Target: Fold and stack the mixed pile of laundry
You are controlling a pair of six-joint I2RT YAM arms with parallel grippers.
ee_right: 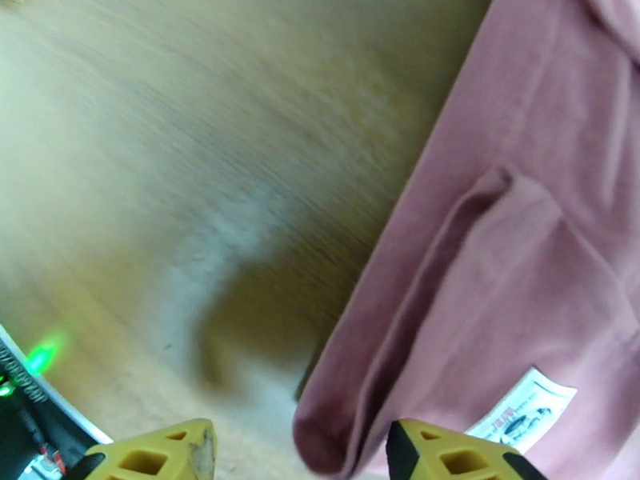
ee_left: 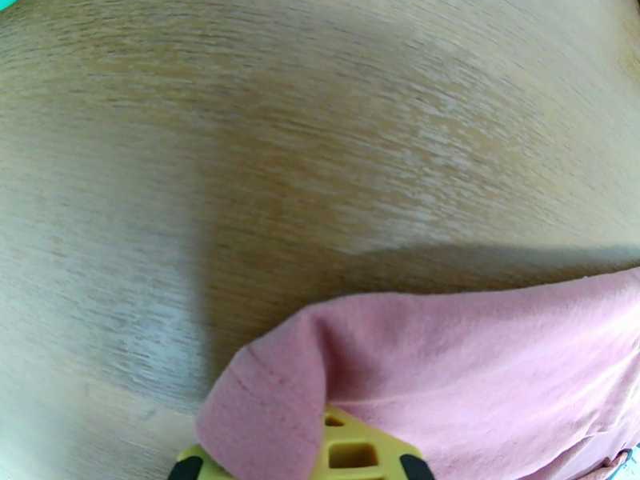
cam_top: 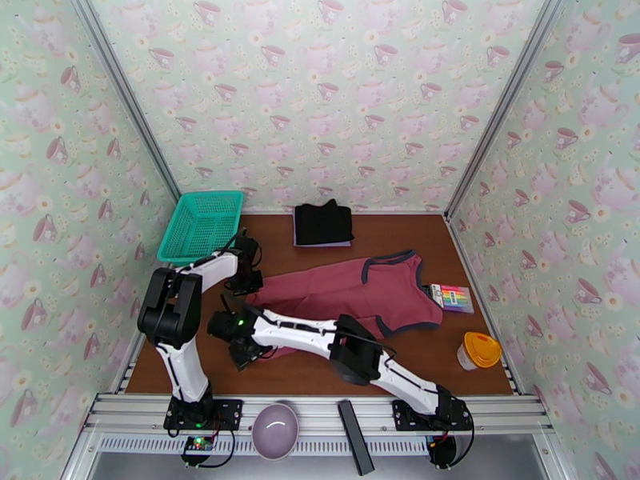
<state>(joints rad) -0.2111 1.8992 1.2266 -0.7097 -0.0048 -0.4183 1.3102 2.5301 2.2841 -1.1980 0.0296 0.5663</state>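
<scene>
The jaws of the left gripper are pressed together on a corner of the dusty-red sleeveless fabric top with navy trim. The jaws of the right gripper stand apart, the top's near edge between them, unclamped. The left arm rises from its base, bends sharply at the elbow and reaches right; the right arm stretches low and leftward across the brown wooden table. The top lies spread mid-table. A folded black garment sits on a lavender cloth at the far edge.

White arm links, black joints, yellow tool fingers with cut-outs.
</scene>
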